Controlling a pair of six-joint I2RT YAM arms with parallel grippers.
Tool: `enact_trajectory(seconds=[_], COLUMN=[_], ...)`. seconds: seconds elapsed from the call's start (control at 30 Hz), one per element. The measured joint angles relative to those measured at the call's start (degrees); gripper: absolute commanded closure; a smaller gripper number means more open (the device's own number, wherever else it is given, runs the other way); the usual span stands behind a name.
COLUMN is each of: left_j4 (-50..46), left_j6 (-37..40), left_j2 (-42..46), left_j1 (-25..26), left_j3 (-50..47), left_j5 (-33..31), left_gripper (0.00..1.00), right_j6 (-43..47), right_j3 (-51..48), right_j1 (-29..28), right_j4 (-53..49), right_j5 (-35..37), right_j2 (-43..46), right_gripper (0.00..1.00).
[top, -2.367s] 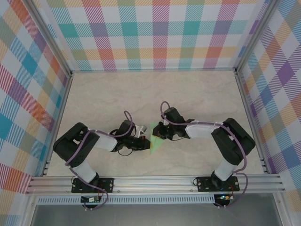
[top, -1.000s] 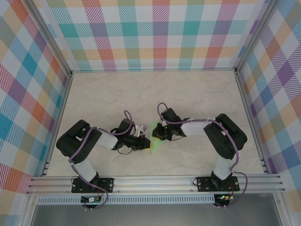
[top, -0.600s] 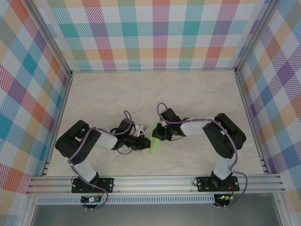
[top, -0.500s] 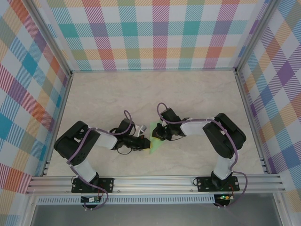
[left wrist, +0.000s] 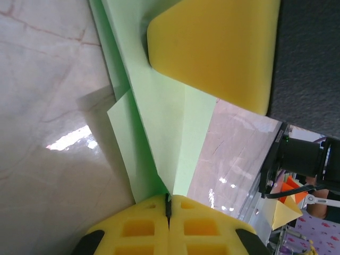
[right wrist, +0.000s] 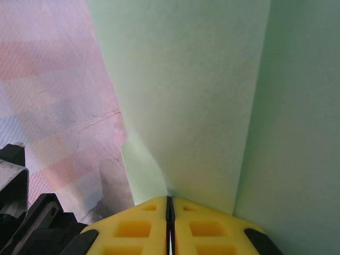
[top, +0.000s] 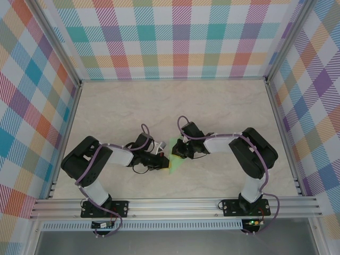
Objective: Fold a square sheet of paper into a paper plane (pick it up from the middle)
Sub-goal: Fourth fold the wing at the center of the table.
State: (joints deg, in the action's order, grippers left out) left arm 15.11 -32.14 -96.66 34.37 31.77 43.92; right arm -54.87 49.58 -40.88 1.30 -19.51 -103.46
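- The paper plane (top: 172,159) lies near the front middle of the marble-look table (top: 223,106), in the gap where the two arms meet — a small pale-green wedge narrowing toward the near edge.
- The left gripper (top: 163,161) reaches in from the left and meets the paper's left side; the right gripper (top: 177,152) comes in from the right at its far end.
- Left wrist view: the left gripper (left wrist: 168,201) has its yellow fingers pressed together, with a pointed corner of the paper plane (left wrist: 164,122) running into the seam between them, so they are pinched on the paper.
- In that view the paper shows several folded layers, one flap sticking out to the left over the table (left wrist: 48,133), its shadow beside it.
- A yellow pad (left wrist: 212,48) of the right gripper sits over the paper's far part at the top of that view.
- Right wrist view: the right gripper (right wrist: 170,202) also has its fingers closed on the paper — the paper plane (right wrist: 186,79) rises straight from between them, clamped there, with a crease running up on the right.
- Plaid walls (top: 180,37) surround the table.
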Motion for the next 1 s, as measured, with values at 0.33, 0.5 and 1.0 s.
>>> enact_trajectory(seconds=[0.33,0.5,1.0], left_j4=[-3.76,-7.39,-17.18], left_j6=[1.68,2.71,6.97], left_j2=[2.29,2.29,2.27], left_j1=[0.81,1.60,3.89], left_j3=[0.68,2.34,6.32], left_j5=[-0.37,-1.70,-7.58], left_gripper=[0.76,0.78,0.92], right_j6=[-0.02,-0.17,-0.22], right_j3=[0.00,0.00,0.00], right_j1=[0.00,0.00,-0.02], right_j4=[0.02,0.02,0.00], right_j5=[-0.04,-0.04,-0.02], right_j2=[-0.07,-0.07,-0.07], right_gripper=[0.89,0.89,0.88])
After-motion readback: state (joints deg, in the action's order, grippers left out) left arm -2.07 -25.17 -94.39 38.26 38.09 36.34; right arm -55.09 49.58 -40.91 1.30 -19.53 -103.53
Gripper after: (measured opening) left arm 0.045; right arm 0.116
